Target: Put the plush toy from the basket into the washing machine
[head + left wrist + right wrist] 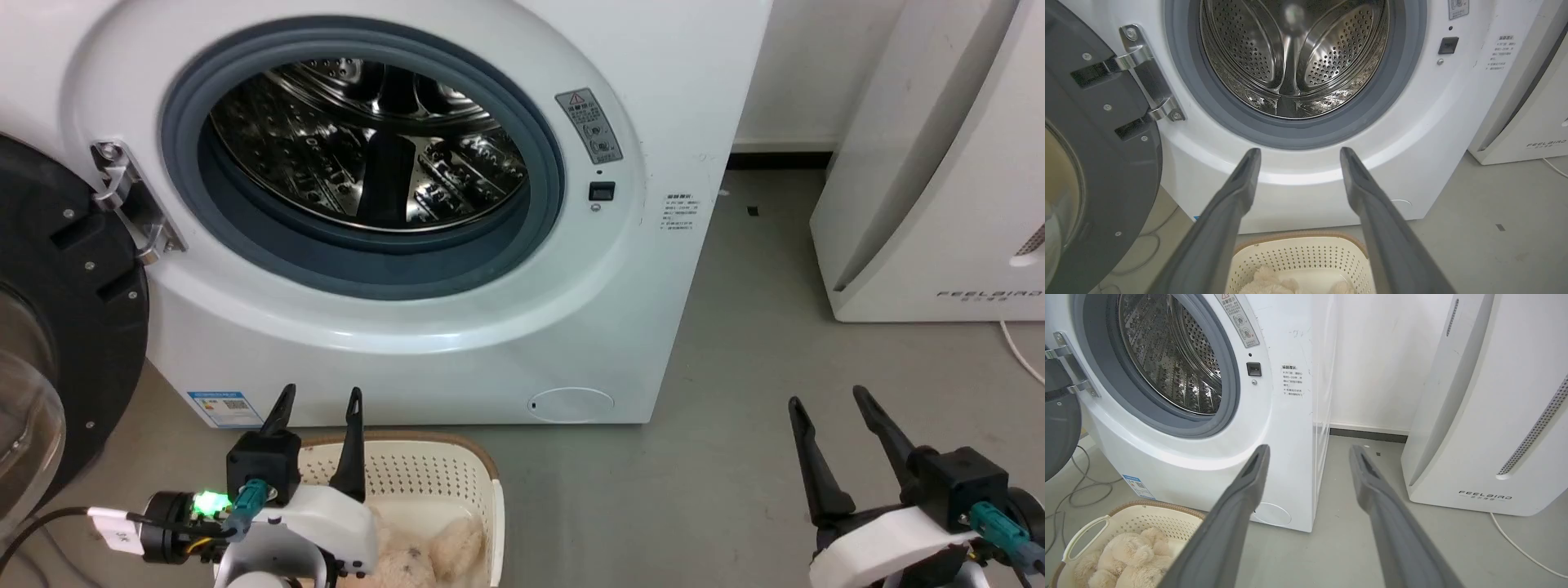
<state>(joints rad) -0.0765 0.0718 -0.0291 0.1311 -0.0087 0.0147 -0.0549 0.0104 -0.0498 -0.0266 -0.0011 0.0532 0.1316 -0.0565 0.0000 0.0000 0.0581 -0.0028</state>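
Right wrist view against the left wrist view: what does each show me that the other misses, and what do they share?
Right wrist view: the handle of the basket, most of the plush toy, the side of the washing machine and the wall behind. Left wrist view: straight into the drum, plus the glass of the open door. Both: machine, basket, toy, the FEELBIRD appliance, and each arm's own open gripper: right gripper, left gripper.
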